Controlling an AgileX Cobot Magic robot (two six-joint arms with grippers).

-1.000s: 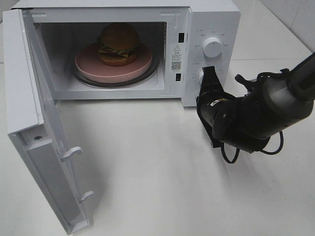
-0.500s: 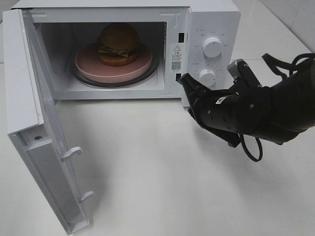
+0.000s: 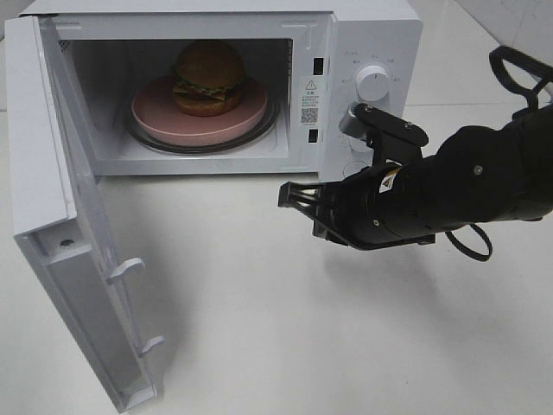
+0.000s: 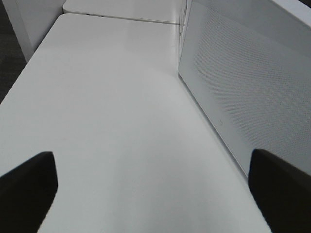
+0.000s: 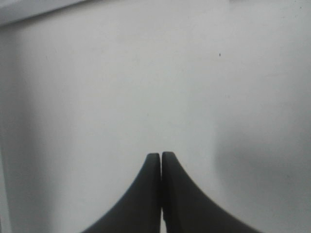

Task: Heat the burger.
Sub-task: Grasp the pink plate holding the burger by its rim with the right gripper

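The burger (image 3: 208,76), with its brown bun and green lettuce, sits on a round pink plate (image 3: 155,117) inside the white microwave (image 3: 371,35). The microwave door (image 3: 52,173) is swung wide open to the left. My right gripper (image 3: 289,196) hovers low over the table just in front of the cavity's right corner, pointing left. Its fingers (image 5: 160,156) are pressed together with nothing between them. In the left wrist view my left gripper (image 4: 151,158) is open and empty over bare table, beside a white panel with fine mesh (image 4: 243,82). It does not show in the exterior view.
The upper knob (image 3: 373,82) of the control panel is visible, while my right arm (image 3: 467,186) covers the lower one. White table (image 3: 285,328) stretches in front of the microwave. The open door juts out toward the front left edge.
My right gripper has left the lower knob and swung left and down, and now points toward the open door. It stays shut. The burger, plate and door have not moved.
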